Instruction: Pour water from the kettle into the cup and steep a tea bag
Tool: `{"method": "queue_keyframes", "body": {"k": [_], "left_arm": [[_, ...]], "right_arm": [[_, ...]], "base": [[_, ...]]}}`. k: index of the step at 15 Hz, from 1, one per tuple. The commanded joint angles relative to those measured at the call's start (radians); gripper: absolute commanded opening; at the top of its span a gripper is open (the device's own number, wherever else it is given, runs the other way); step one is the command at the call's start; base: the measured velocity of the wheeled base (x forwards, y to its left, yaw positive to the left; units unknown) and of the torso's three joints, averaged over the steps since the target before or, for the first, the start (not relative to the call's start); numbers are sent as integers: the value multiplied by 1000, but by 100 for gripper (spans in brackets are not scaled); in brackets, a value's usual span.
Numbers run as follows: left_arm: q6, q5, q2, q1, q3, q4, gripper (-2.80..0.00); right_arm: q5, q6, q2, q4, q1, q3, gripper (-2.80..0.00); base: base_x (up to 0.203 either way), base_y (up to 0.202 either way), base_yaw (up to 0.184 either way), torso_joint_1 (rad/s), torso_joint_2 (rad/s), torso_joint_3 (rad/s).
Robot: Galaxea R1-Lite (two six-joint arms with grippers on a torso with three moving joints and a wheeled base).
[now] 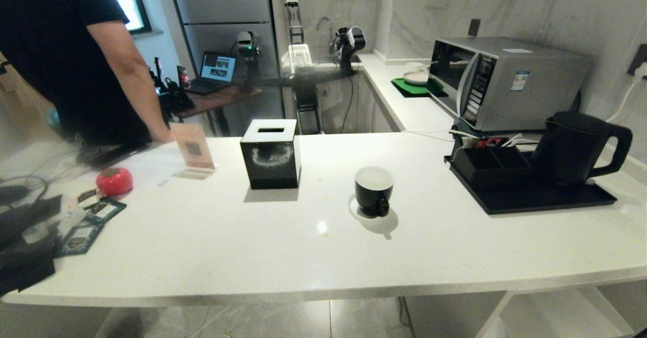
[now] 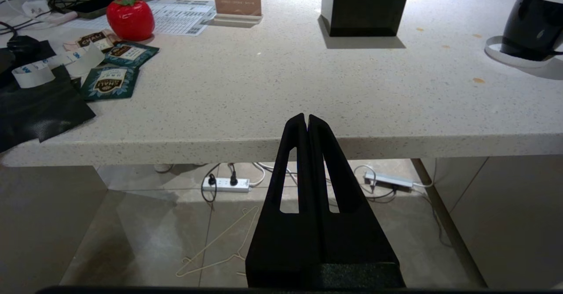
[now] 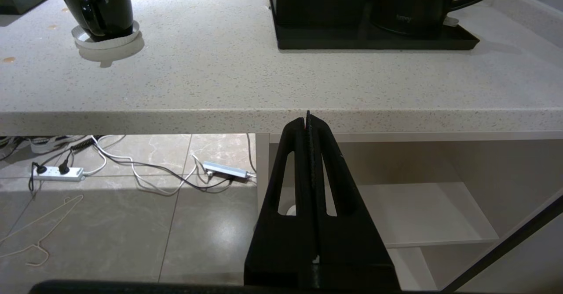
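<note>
tissue box [image 1: 270, 154] mid-counter | microwave [image 1: 505, 83] back right | red tomato-shaped item [image 1: 114, 181] left | person [image 1: 65, 50] far left

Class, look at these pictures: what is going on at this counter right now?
Nothing is being handled yet. The left gripper and right gripper both hang below the counter edge, jaws shut and empty. The cup stands on a white coaster mid-counter, the kettle on its black tray to the right. Tea bag packets lie at the left end, where a person leans on the counter.
</note>
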Motion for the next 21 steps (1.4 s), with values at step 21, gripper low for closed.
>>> {"method": "queue_keyframes", "body": {"k": [21], "left_arm": [[1,0,0,0,0,0,-280]], "right_arm": [[1,5,3,0,0,0,-280]], "base": [[38,0,0,1,1,0]]}}
